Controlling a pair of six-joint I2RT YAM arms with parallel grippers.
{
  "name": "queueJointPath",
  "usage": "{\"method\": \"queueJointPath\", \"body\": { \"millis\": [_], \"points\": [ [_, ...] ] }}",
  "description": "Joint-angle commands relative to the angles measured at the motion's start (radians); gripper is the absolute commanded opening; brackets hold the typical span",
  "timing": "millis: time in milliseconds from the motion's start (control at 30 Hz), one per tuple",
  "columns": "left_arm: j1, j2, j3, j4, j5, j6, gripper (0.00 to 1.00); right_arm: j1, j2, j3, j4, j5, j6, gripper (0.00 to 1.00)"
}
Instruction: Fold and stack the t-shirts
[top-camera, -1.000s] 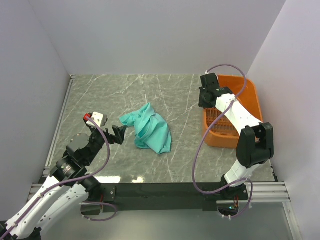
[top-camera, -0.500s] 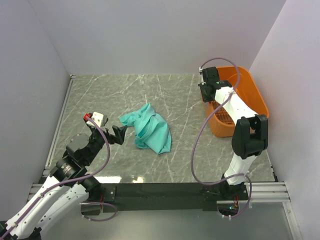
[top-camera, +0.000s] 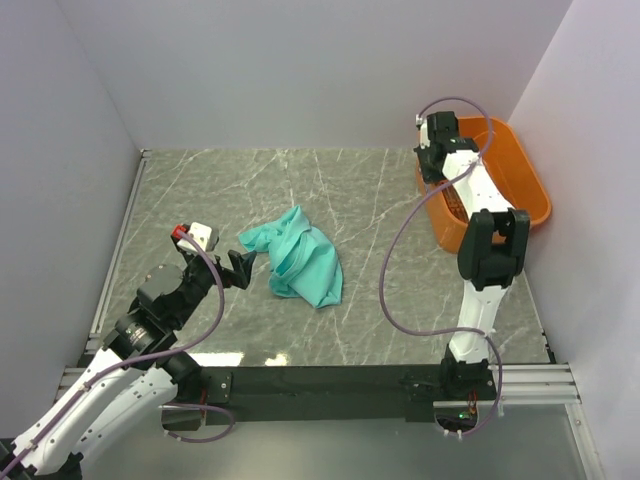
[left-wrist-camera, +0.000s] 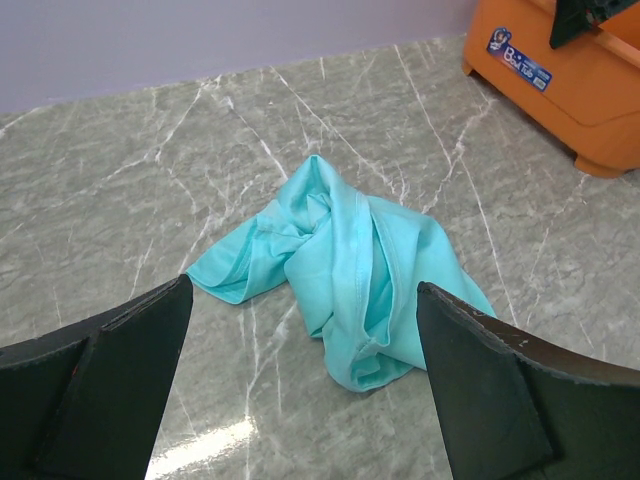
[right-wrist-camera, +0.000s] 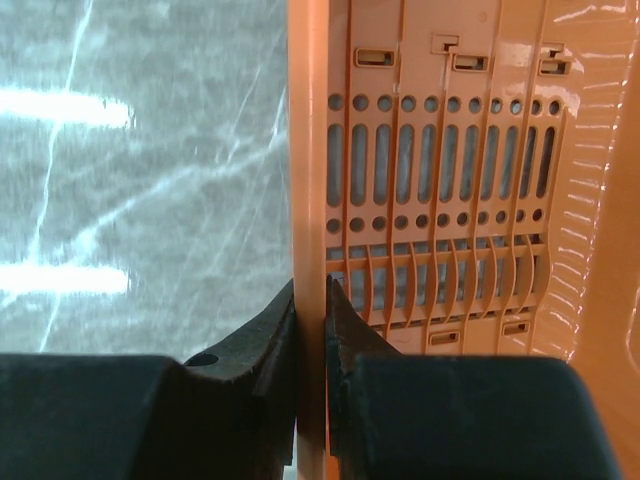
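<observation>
The orange basket (top-camera: 520, 172) sits at the far right of the grey marbled surface (top-camera: 250, 190), close to the right wall, and everything else is best placed from it.

The right claw (top-camera: 432, 165) is at the basket's left rim. The right wrist view shows its two black fingers (right-wrist-camera: 265, 335) pressed onto the thin orange edge, one outside over the surface (right-wrist-camera: 120, 200) and one inside against the slotted wall (right-wrist-camera: 440, 200). The claw (right-wrist-camera: 310, 300) is therefore pinching the basket's rim, with nothing else between the fingers. Whether the basket rests flat or is tipped cannot be told from above.

The t-shirt (top-camera: 298, 258) lies well to the left of the basket and a little nearer the arm bases, a single plain turquoise heap, crumpled and twisted with one pointed end aimed away from the bases. It touches neither the basket nor either claw.

The left claw (top-camera: 240, 268) is further from the basket than the shirt is, just beside the cloth's left edge and facing it. In the left wrist view its fingers (left-wrist-camera: 120, 370) are spread wide — the t-shirt (left-wrist-camera: 345, 280) shows mostly in the gap of the claw (left-wrist-camera: 305, 290), untouched on the surface (left-wrist-camera: 120, 150). A corner of the basket (left-wrist-camera: 560, 80) shows beyond the shirt at upper right, bearing a small blue label.
</observation>
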Motion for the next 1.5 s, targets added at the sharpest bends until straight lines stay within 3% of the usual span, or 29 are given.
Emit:
{"method": "queueJointPath", "body": {
  "millis": [0, 133, 200, 233, 267, 333, 367, 467, 533, 733, 767, 833, 867, 967, 1033, 1233, 1467],
  "points": [
    [0.005, 0.001, 0.0, 0.037, 0.002, 0.006, 0.99, 0.009, 0.042, 0.103, 0.001, 0.044, -0.012, 0.01],
    [0.005, 0.002, -0.002, 0.038, 0.0, 0.008, 0.99, 0.009, 0.074, 0.147, 0.019, 0.081, -0.004, 0.04],
    [0.005, 0.005, -0.002, 0.04, 0.002, 0.008, 0.99, 0.009, 0.084, 0.169, 0.021, 0.088, -0.006, 0.12],
    [0.005, 0.007, 0.0, 0.04, 0.003, 0.008, 0.99, 0.007, 0.085, 0.175, 0.021, 0.087, -0.007, 0.17],
    [0.008, 0.008, 0.0, 0.04, 0.003, 0.008, 0.99, 0.009, 0.085, 0.185, 0.019, 0.087, -0.009, 0.3],
    [0.008, 0.008, -0.002, 0.041, 0.009, 0.008, 0.99, 0.012, 0.047, 0.19, 0.007, 0.069, -0.012, 0.39],
    [0.007, 0.008, -0.002, 0.041, 0.012, 0.008, 0.99, 0.016, 0.023, 0.164, 0.016, 0.065, -0.024, 0.51],
    [0.008, 0.012, -0.007, 0.047, 0.025, 0.008, 1.0, 0.027, -0.125, 0.091, 0.086, 0.035, -0.069, 0.7],
    [0.011, 0.022, -0.005, 0.047, 0.043, 0.006, 0.99, 0.035, -0.226, 0.069, 0.109, -0.003, -0.095, 0.76],
    [0.017, 0.073, 0.015, 0.041, 0.083, -0.05, 0.99, 0.059, -0.421, 0.009, 0.056, -0.18, -0.139, 0.79],
    [0.016, 0.082, 0.018, 0.043, 0.089, -0.073, 0.99, 0.062, -0.451, -0.049, 0.045, -0.33, -0.174, 0.79],
    [0.017, 0.122, 0.035, 0.049, 0.12, -0.168, 0.99, 0.074, -0.557, -0.133, 0.027, -0.492, -0.228, 0.79],
    [0.021, 0.137, 0.041, 0.05, 0.138, -0.205, 0.99, 0.079, -0.6, -0.238, 0.037, -0.678, -0.245, 0.79],
    [0.021, 0.2, 0.056, 0.07, 0.193, -0.323, 0.99, 0.098, -0.766, -0.476, 0.092, -0.975, -0.276, 0.79],
    [0.024, 0.255, 0.07, 0.083, 0.199, -0.354, 0.99, 0.101, -0.869, -0.579, 0.181, -1.083, -0.262, 0.81],
    [0.025, 0.5, 0.208, 0.029, 0.201, -0.314, 0.97, 0.099, -0.996, -0.869, 0.356, -1.183, -0.175, 0.89],
    [0.022, 0.789, 0.375, -0.138, 0.201, -0.256, 0.83, 0.093, -1.047, -0.999, 0.413, -1.166, -0.173, 0.89]
  ]
}}
